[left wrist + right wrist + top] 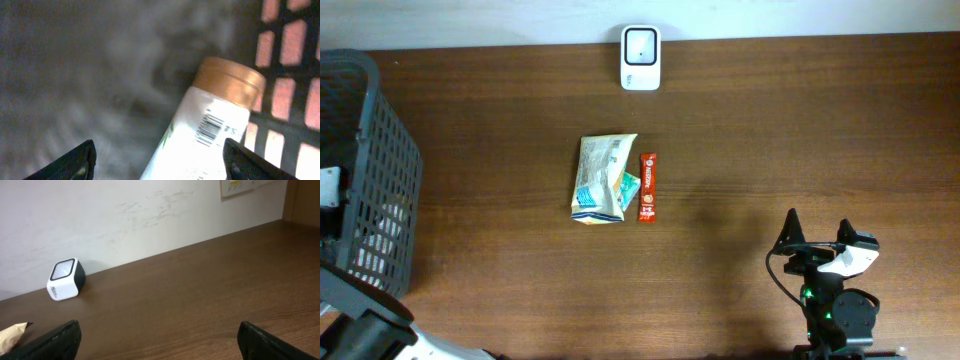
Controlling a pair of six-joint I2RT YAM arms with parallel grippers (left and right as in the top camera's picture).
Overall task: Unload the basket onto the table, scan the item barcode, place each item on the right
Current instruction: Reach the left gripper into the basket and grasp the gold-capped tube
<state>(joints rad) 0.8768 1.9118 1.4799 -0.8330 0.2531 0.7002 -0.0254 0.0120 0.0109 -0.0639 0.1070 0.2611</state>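
Observation:
In the left wrist view a white bottle (pixel 200 145) with a gold cap (pixel 227 80) lies on the floor of the dark mesh basket (pixel 287 65), its barcode (pixel 212 127) facing up. My left gripper (pixel 159 145) straddles it with the jaws apart. The right finger sits close to the bottle's edge, and a gap shows beside the left finger. The white scanner (pixel 641 58) stands at the table's far edge. My right gripper (pixel 818 222) rests open and empty at the front right, facing the scanner (pixel 65 279).
A pale snack bag (pixel 602 178) and a red stick packet (pixel 648 187) lie side by side mid-table. The basket (pixel 390 160) fills the left edge, with the left arm base (pixel 365 335) below it. A wall rises behind the scanner.

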